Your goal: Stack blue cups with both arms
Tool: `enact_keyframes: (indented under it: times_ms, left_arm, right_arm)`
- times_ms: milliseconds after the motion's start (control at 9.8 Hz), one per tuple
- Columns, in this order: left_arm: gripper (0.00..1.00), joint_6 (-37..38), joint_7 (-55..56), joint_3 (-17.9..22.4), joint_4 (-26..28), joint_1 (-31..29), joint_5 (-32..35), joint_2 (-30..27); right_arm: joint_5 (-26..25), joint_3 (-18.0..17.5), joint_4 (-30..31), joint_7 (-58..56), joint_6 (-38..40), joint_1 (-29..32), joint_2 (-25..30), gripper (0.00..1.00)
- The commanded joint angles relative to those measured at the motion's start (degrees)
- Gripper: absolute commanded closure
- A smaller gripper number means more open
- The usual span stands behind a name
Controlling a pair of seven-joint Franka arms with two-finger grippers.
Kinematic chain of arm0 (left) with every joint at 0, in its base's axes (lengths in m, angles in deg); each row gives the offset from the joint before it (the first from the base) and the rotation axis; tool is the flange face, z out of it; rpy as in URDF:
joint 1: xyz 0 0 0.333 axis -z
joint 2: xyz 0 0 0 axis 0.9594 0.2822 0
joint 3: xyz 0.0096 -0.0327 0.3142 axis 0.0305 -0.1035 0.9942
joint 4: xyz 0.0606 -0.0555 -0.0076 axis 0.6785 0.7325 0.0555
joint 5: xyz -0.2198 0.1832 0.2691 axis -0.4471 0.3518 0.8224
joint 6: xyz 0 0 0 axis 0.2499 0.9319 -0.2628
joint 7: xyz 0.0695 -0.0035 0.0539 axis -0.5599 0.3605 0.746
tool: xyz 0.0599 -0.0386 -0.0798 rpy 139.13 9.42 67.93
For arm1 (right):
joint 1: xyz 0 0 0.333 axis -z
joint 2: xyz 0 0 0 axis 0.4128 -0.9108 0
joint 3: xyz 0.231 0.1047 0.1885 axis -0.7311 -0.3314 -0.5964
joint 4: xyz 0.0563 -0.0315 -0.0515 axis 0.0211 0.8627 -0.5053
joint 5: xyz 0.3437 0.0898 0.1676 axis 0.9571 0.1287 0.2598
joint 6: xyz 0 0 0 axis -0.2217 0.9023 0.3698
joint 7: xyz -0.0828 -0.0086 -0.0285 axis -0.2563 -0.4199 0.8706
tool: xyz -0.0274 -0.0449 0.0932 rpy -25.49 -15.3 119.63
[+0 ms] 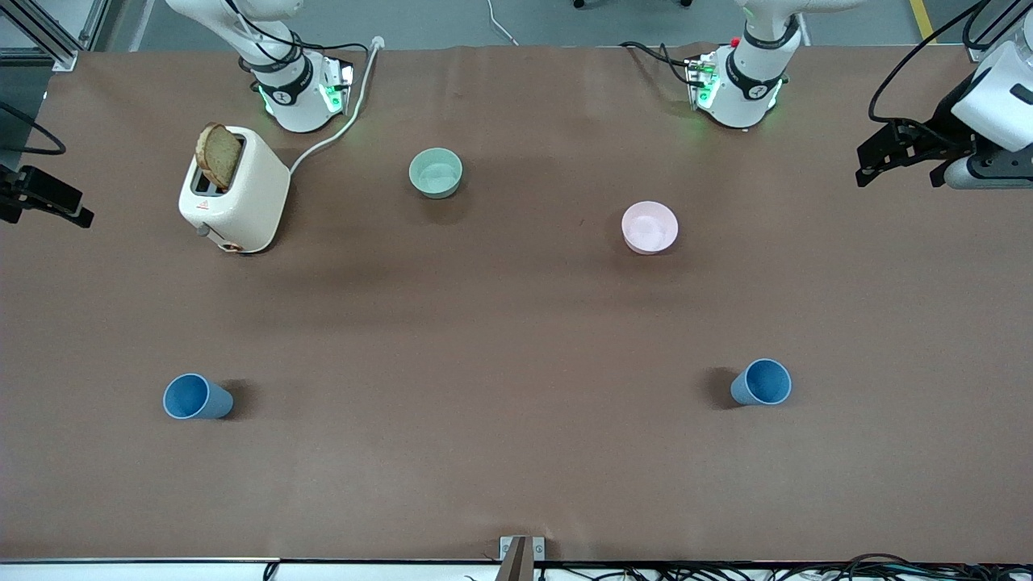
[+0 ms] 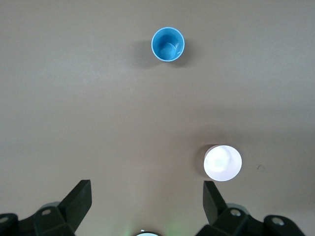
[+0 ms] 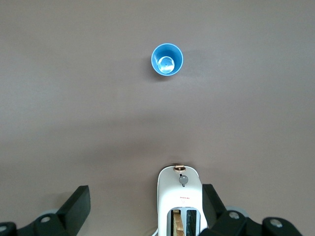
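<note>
Left gripper (image 2: 145,201) and right gripper (image 3: 145,204), both spread wide and empty, hang high over the table's (image 1: 516,323) ends. Nothing is stacked: two blue cups (image 1: 196,397) (image 1: 762,382) stand upright, well apart, toward the front edge; both await pickup.

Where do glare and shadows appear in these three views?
Front view: each matte blue plastic cup casts a soft shadow toward the table's middle. Left wrist view: the round pink bowl is washed out white. Right wrist view: a bright spot sits inside the blue cup.
</note>
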Motion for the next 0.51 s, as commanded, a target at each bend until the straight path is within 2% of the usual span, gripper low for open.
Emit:
enact_keyframes:
  times_ms: [0,408]
  left_arm:
    - [0.00,-0.2,-0.3,0.0,0.1,0.2,-0.6,1.8]
    - [0.00,2.8,-0.4,0.0,-3.0,-0.1,-0.6,3.9]
  right_arm:
    - [-0.6,-0.2,0.6,-0.5,-0.2,0.5,0.0,0.00]
    - [-0.9,-0.2,0.1,-0.6,-1.0,0.8,-1.6,0.00]
